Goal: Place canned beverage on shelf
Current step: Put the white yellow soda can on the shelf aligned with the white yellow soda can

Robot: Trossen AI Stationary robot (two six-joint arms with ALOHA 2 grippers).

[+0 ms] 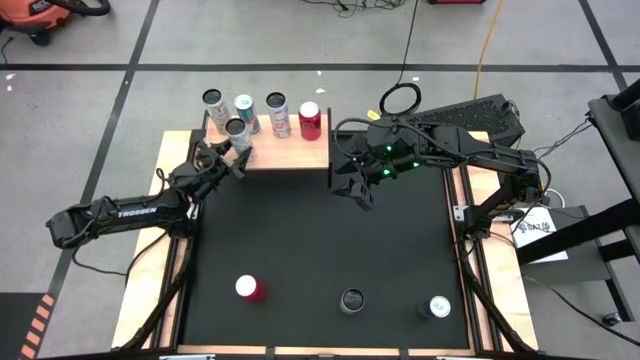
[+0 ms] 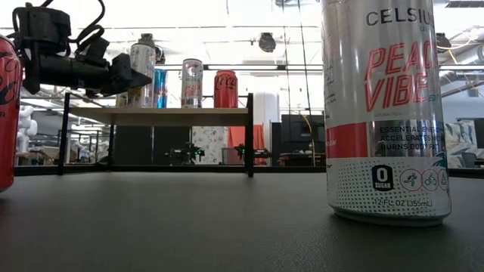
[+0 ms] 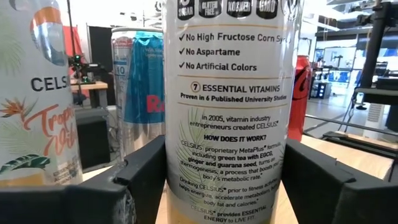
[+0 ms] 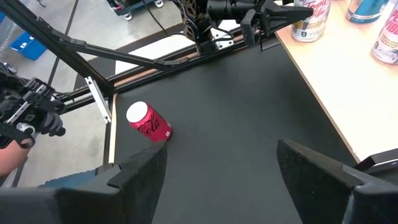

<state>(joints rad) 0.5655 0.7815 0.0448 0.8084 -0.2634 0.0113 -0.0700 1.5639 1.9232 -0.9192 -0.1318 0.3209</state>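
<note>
Left claw (image 1: 236,150) grips a can (image 1: 238,131) standing on the shelf (image 1: 290,152).
Four more cans stand just behind it; the right claw (image 1: 358,193), fingers apart, hangs empty beside the shelf.

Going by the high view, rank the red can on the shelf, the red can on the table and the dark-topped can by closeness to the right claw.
From the right claw:
1. Red can on the shelf, at the shelf's right end.
2. Dark-topped can, near table edge.
3. Red can on the table, front left.

overhead, table-level, two wrist views, shelf (image 1: 285,150) shared
</note>
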